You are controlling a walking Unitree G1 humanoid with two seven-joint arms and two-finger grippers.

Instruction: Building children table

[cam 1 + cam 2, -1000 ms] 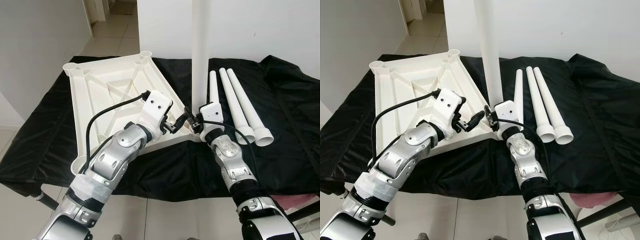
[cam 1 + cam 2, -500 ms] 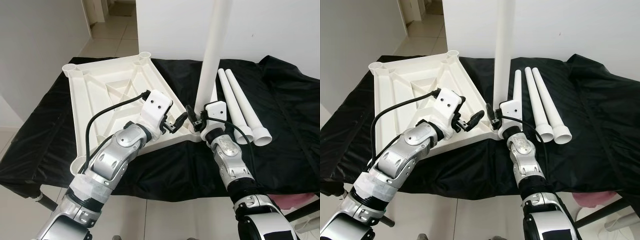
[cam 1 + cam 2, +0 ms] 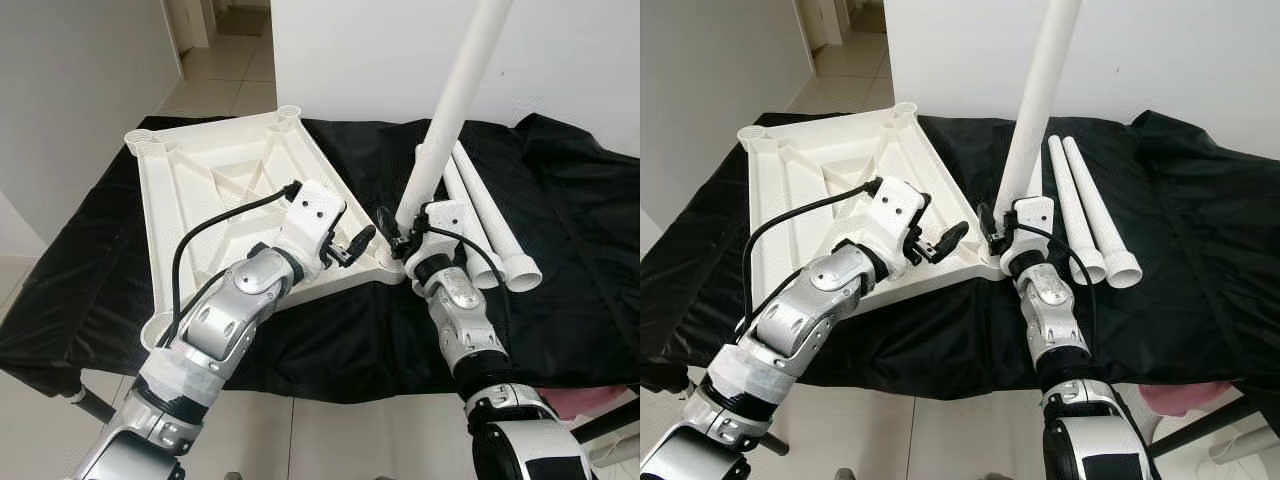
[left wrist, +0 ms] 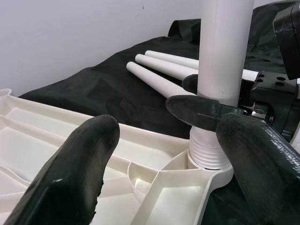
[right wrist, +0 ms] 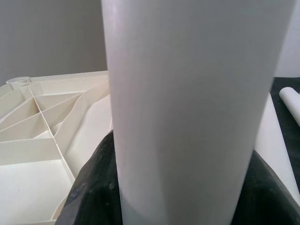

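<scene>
Nearest the robot, the left gripper [image 3: 352, 247] hangs over the near right corner of the upturned white tabletop [image 3: 200, 190], its two black fingers [image 4: 79, 171] spread apart and holding nothing. They point toward the corner socket [image 4: 206, 161], stopping just short of it.

Just beyond that, the right gripper [image 3: 401, 238] is clamped around the lower end of a white table leg [image 3: 452, 115], one black finger on each side of the tube. The leg's threaded foot sits in the corner socket of the tabletop, directly in front of the left gripper's open fingers. From there the leg rises, tilted away to the robot's right, its upper end running out of the top of the head view. In the right wrist view the tube [image 5: 187, 108] stands close between the dark pads.

The tabletop lies underside up on a black cloth [image 3: 570, 260] that covers the worktop, taking up the left half and reaching to the far edge, with round sockets at its corners.

Farther back, to the right of the held leg, spare white legs [image 3: 495, 235] lie side by side on the cloth, wide ends toward the near edge; how many there are is unclear.
</scene>
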